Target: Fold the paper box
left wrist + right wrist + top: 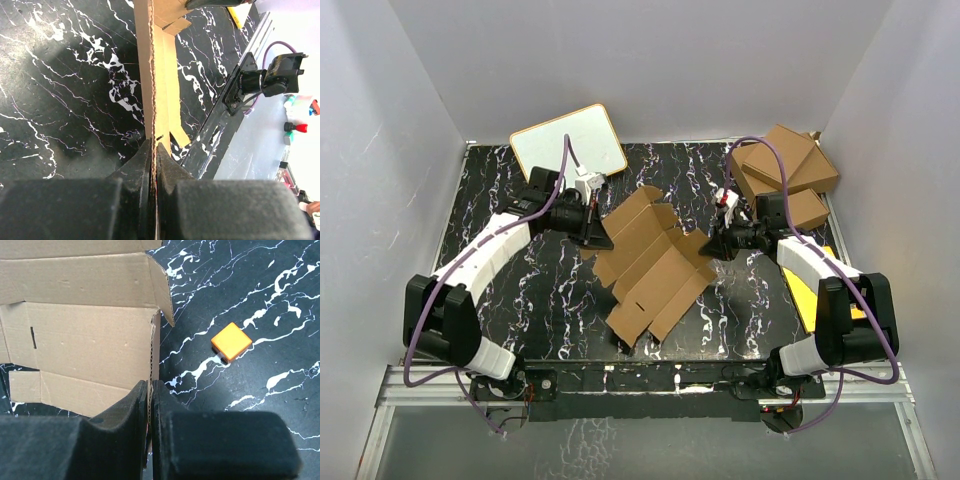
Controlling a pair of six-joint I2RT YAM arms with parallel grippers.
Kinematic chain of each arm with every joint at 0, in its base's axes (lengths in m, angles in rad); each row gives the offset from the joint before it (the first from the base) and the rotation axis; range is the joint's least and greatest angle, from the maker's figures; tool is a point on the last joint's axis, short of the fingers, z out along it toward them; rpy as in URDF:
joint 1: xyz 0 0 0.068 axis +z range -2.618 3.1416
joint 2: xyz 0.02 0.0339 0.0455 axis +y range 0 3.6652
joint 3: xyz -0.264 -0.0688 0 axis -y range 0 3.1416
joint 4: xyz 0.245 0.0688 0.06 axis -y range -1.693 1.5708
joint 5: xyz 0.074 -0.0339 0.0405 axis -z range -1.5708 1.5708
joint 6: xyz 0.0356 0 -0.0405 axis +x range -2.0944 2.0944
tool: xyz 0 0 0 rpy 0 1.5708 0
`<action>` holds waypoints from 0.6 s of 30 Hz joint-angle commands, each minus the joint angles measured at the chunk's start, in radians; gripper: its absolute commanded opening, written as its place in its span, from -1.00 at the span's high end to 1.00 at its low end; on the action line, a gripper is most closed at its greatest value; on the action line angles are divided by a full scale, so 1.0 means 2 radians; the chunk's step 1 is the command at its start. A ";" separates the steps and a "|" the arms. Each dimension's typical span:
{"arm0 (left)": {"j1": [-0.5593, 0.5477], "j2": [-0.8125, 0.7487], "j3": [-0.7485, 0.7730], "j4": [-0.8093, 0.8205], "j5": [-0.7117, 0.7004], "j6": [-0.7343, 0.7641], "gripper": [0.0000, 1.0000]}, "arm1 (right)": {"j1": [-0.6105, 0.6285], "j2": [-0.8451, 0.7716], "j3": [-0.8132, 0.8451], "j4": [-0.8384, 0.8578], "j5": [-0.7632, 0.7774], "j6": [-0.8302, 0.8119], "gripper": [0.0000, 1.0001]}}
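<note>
The paper box (650, 262) is a flat, die-cut brown cardboard sheet with flaps and creases, held partly lifted over the middle of the black marbled table (500, 190). My left gripper (603, 240) is shut on its left edge. In the left wrist view the corrugated edge (152, 75) runs straight up from between the closed fingers (153, 150). My right gripper (712, 243) is shut on the box's right edge. The right wrist view shows the cardboard panel (85, 345) rising from its pinched jaws (150, 387).
A white board with a wooden rim (568, 142) lies at the back left. Three larger brown cartons (785, 175) are stacked at the back right. A yellow sheet (825, 290) lies under the right arm. A small orange square block (231, 341) sits on the table.
</note>
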 commanded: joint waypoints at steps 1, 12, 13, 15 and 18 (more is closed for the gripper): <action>0.002 -0.039 0.000 -0.007 0.012 -0.002 1.00 | -0.012 -0.001 -0.003 0.009 0.005 -0.007 0.78; 0.042 -0.081 -0.024 0.076 0.039 -0.051 1.00 | -0.033 0.012 -0.005 0.005 -0.016 -0.003 0.76; 0.042 -0.082 -0.024 0.077 0.049 -0.043 1.00 | -0.033 0.018 -0.002 0.006 -0.016 0.001 0.76; 0.042 -0.082 -0.018 0.064 0.062 -0.018 1.00 | -0.033 0.028 0.007 0.008 -0.016 0.007 0.76; 0.043 -0.068 0.004 0.022 0.070 0.023 1.00 | -0.032 0.035 0.017 0.027 -0.031 0.014 0.76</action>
